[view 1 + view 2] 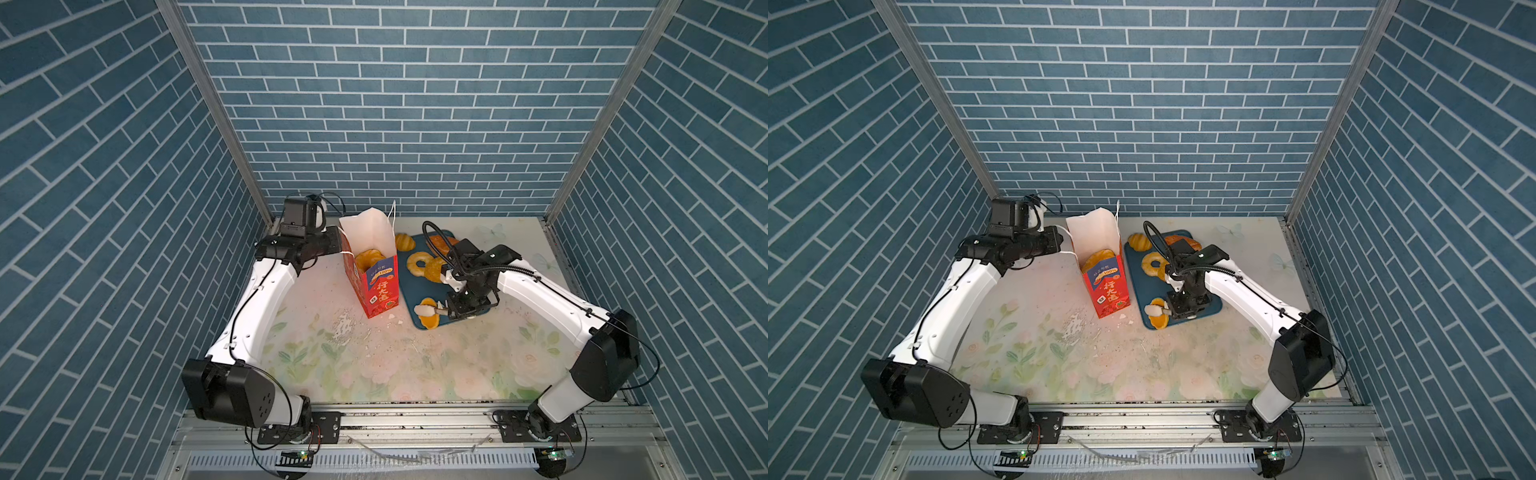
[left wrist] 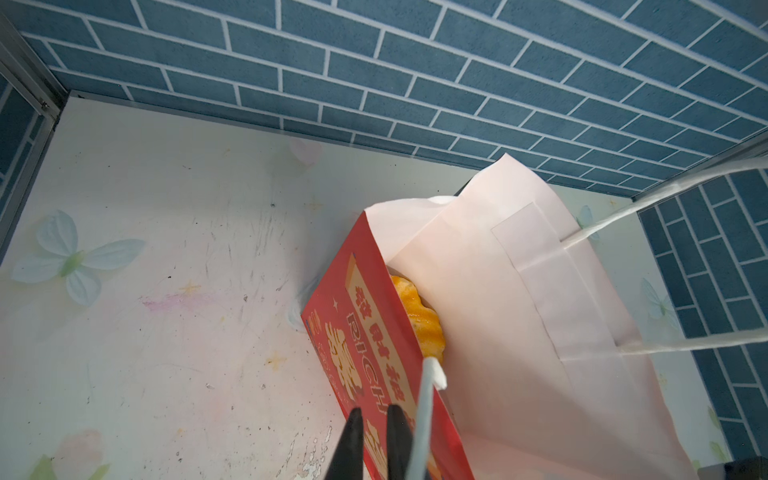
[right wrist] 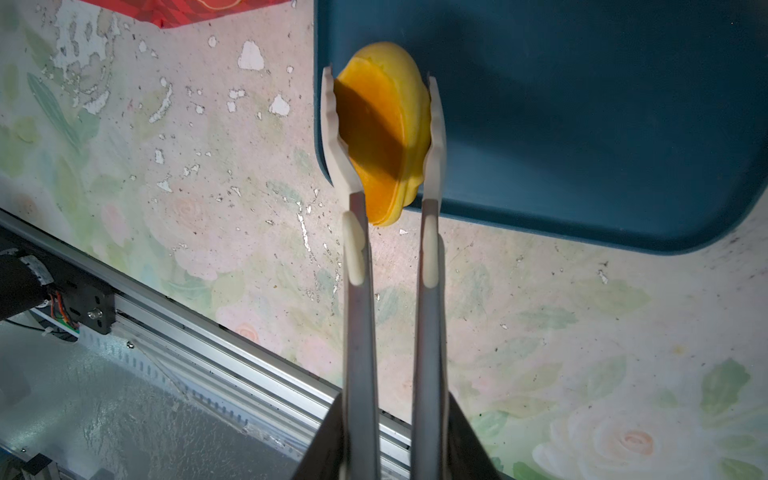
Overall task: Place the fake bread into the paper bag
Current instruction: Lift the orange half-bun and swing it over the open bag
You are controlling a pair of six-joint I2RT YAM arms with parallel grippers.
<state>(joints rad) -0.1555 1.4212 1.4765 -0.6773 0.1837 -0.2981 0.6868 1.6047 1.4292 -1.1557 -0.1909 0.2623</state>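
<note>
The red paper bag (image 1: 376, 282) (image 1: 1106, 286) (image 2: 365, 332) stands upright and open, with golden fake bread (image 1: 368, 258) (image 2: 419, 316) inside. My left gripper (image 1: 338, 245) (image 2: 376, 411) sits at the bag's left rim, its black fingers nearly together, and the white cord handle (image 2: 424, 399) runs back alongside them. My right gripper (image 1: 424, 310) (image 3: 380, 124) reaches out on long white-tipped tongs. These are shut on an orange bun (image 1: 428, 318) (image 3: 386, 124) at the near left corner of the teal tray (image 1: 409, 291) (image 3: 582, 124). A braided ring (image 1: 417, 262), a croissant (image 1: 404, 242) and other pastries lie farther back on the tray.
White paint flakes and crumbs (image 1: 345, 328) litter the flowered tabletop in front of the bag. Blue brick walls close in the back and both sides. An aluminium rail (image 1: 415, 415) runs along the near edge.
</note>
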